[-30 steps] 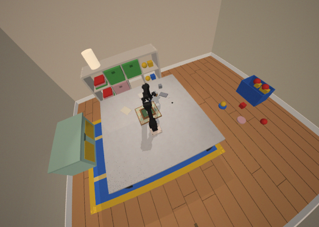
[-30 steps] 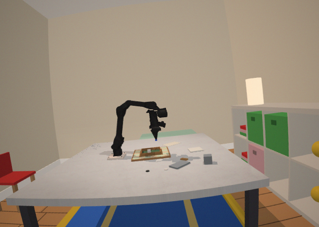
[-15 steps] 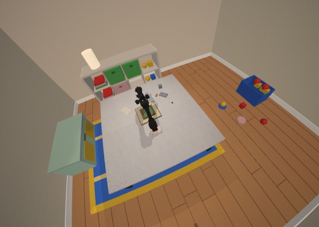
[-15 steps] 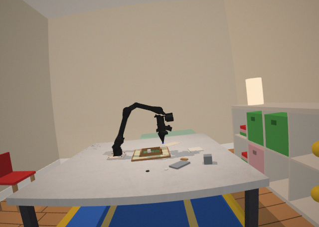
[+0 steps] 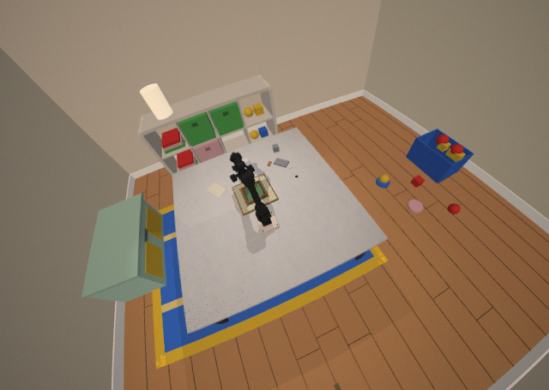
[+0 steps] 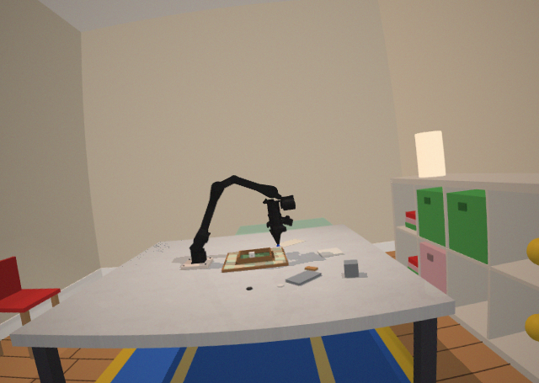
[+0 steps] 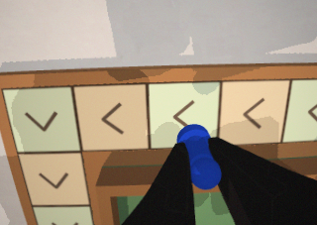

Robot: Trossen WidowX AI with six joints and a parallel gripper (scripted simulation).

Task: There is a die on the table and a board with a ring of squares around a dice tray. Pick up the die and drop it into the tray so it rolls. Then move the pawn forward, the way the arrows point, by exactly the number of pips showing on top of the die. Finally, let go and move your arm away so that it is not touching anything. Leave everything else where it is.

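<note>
In the wrist view, the claw is clamped on the blue pawn, which sits between its two fingertips. Behind the pawn, a row of arrowed squares runs along one side of the board, chevrons pointing left, the corner one turned down. Farther in lies the dice tray, and the exterior view shows the white die in it, apart from the claw.
</note>
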